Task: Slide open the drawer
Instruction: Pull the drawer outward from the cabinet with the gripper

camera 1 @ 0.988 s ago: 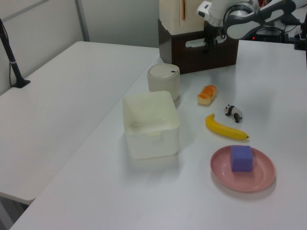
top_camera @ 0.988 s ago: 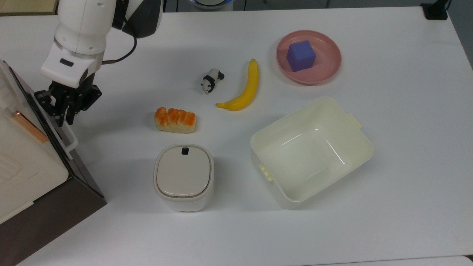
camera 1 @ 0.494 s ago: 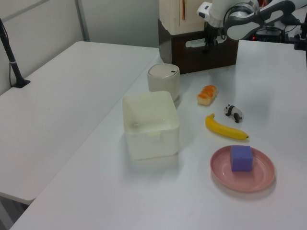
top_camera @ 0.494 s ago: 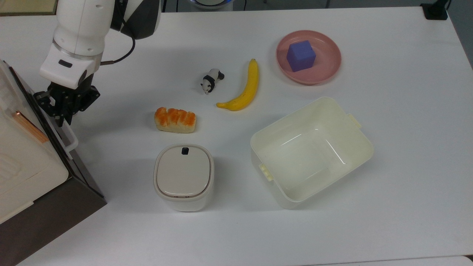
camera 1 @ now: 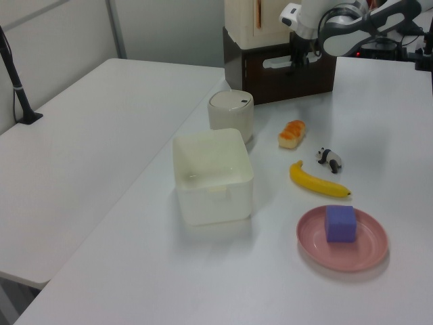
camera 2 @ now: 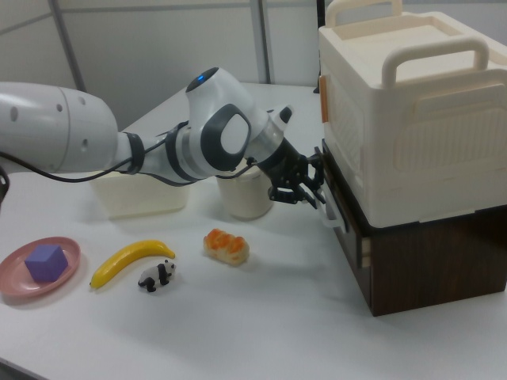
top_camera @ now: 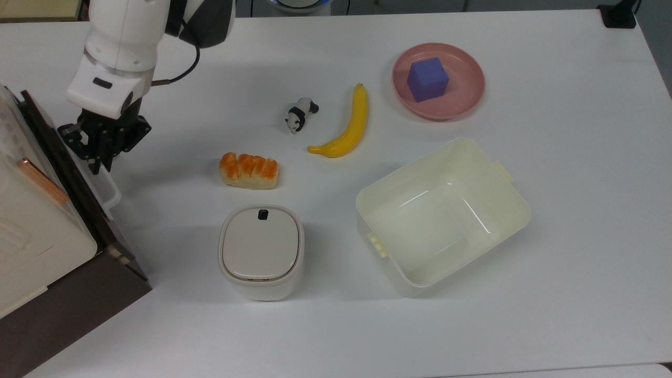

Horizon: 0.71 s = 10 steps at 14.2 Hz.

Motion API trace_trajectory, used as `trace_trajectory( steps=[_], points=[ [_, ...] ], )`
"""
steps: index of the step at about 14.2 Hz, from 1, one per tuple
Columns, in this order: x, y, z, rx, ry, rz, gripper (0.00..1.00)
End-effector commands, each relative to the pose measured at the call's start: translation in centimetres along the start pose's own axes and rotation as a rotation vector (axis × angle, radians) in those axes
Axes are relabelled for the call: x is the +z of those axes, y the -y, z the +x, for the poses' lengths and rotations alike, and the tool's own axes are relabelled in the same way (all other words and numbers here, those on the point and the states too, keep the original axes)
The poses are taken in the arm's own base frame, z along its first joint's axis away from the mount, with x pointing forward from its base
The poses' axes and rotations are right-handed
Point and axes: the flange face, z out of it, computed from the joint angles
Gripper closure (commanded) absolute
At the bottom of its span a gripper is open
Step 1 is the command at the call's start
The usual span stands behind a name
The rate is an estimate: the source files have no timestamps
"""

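The drawer is a dark brown front at the top view's left edge, set in a dark wooden cabinet. It stands a little way out, with a pale wood side edge showing in the right view. Its white bar handle runs along the front. My gripper points down at the far end of that handle and is shut on it. In the left view the gripper sits on the handle at the far end of the table. The right view has the gripper against the drawer front.
A cream lidded crate sits on top of the cabinet. On the white table lie a bread roll, a white lidded bin, a toy panda, a banana, a cream open tub and a pink plate holding a purple cube.
The gripper has moved toward the top view's right with the handle, and the drawer front has come out of the cabinet a little, baring a pale side edge.
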Motion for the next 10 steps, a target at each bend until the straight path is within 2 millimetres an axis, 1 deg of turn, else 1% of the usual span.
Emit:
trace_trajectory(
  steps=[1,3,4,6,10],
  points=[
    [-4.0,2.4,0.6,0.022,-0.041,-0.005,0.95],
    [-4.9,2.7,0.5,0.021,-0.048,-0.007,0.95],
    [-5.0,3.0,0.3,0.019,-0.046,-0.002,0.95],
    [-5.5,4.0,0.8,0.006,-0.052,0.004,0.94],
    [-5.7,4.7,0.8,0.024,-0.047,0.014,0.94]
  ],
)
